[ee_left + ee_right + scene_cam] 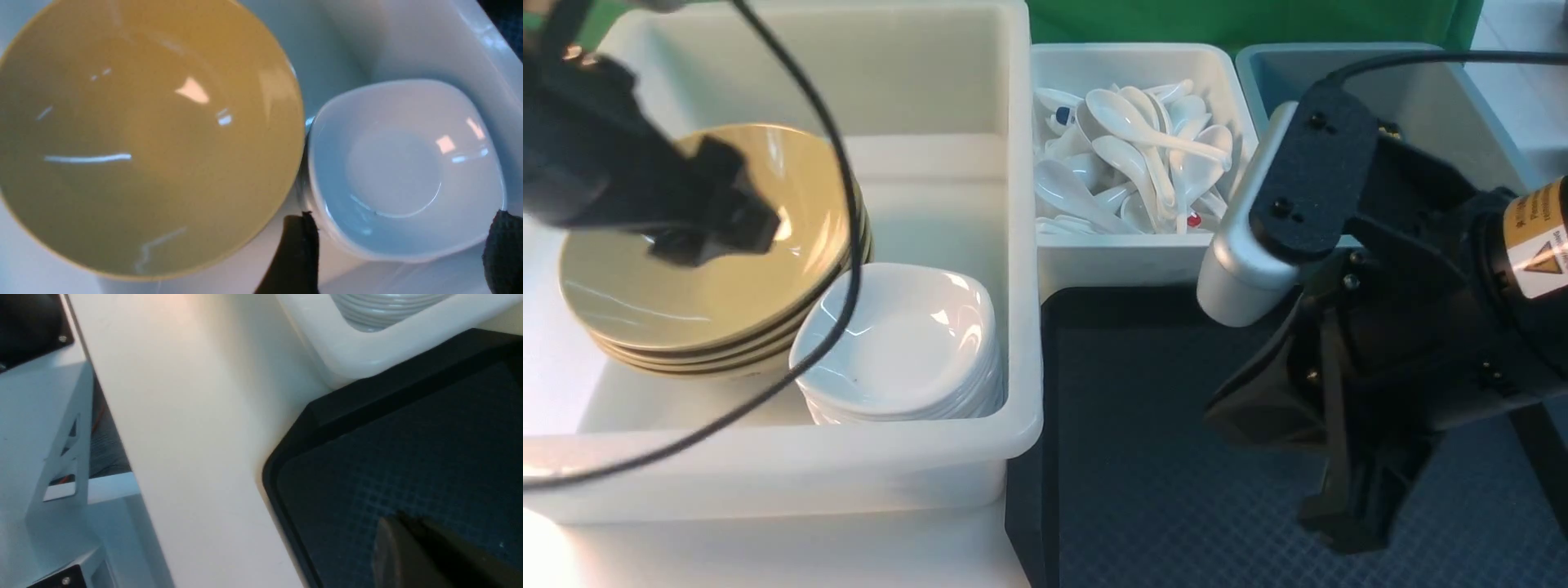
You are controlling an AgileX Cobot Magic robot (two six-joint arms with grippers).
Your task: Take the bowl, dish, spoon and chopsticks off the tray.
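Observation:
A mustard-tan bowl (703,278) tops a stack of like bowls in the big white tub (1023,245); it also shows in the left wrist view (143,139). A small white dish (907,335) tops a stack of dishes beside it (400,171). My left gripper (715,237) hangs above them, open and empty (403,213). Several white spoons (1135,147) lie in a smaller white tub. The black tray (1143,441) shows only bare textured surface (408,457). My right gripper (1347,531) points down over it, shut with nothing seen in it (392,522). No chopsticks are in view.
A grey-blue tub (1274,73) stands at the back right, partly hidden by my right arm. The spoon tub (1127,53) stands just behind the tray. The left arm's black cable (849,245) loops over the bowl and dish stacks. White tabletop (196,437) borders the tray.

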